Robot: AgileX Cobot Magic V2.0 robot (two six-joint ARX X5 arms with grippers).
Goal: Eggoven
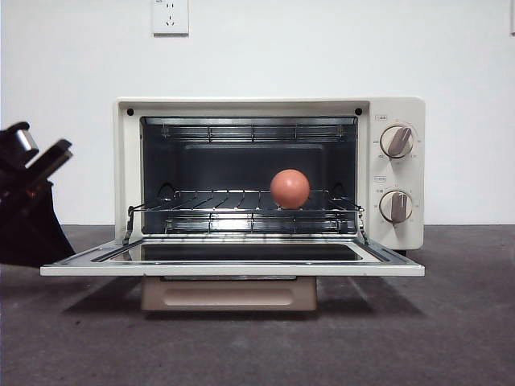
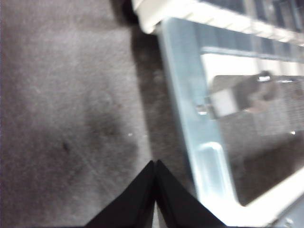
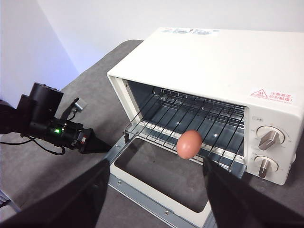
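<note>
The left gripper point(image 2: 155, 164) has its two black jaws pressed together to a single point, empty, held low just above the tabletop. In the right wrist view the left arm point(image 3: 45, 118) reaches in level from the side, a green light glowing on its wrist. The right gripper point(image 3: 154, 164) sits raised, tilted downward, jaws spread wide apart and holding nothing, well clear of the left arm

Wall point(image 1: 72, 121): plain white, fills the upper frame
Outlet point(image 1: 170, 16): white socket, top edge, left of centre
Surface point(image 1: 451, 322): dark grey, matte, across the lower frame
</note>
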